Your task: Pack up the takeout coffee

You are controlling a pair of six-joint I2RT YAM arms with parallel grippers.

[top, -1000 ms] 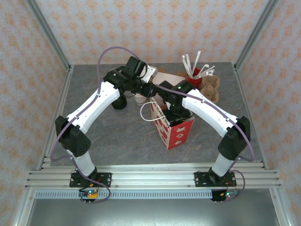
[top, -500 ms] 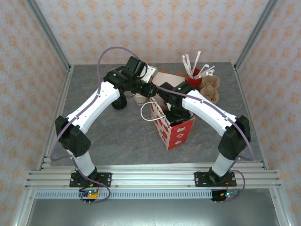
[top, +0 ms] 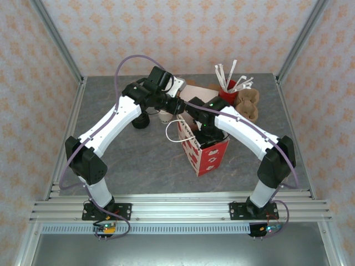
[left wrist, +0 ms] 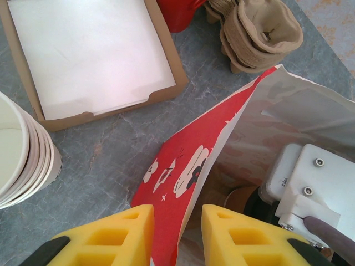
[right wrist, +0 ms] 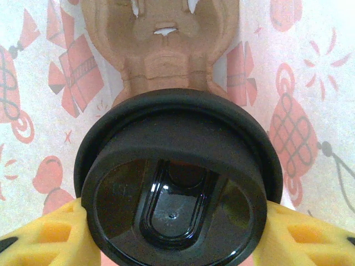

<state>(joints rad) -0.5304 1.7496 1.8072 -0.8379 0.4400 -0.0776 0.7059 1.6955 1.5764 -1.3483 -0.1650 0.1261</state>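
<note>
The takeout coffee (right wrist: pixel 175 188), seen lid-first as a round black lid, sits between the yellow fingers of my right gripper (right wrist: pixel 176 235), which is shut on it. It hangs inside the red gift bag (top: pixel 209 158), above a brown pulp carrier (right wrist: pixel 161 50) on the bag's floor. In the top view my right gripper (top: pixel 202 132) reaches down into the bag's mouth. My left gripper (left wrist: pixel 177 235) straddles the bag's far wall (left wrist: pixel 177 166). The paper lies against its left finger and a gap shows at the right finger. A tan sliver of the cup (left wrist: pixel 239 198) shows inside the bag.
A stack of lidless cream cups (left wrist: pixel 19 149) and a flat cardboard box of white paper (left wrist: pixel 89 52) lie behind the bag. A red cup of stirrers (top: pixel 230 86) and stacked pulp carriers (top: pixel 248 104) stand at the back right. Black lids (top: pixel 141 121) sit at the left.
</note>
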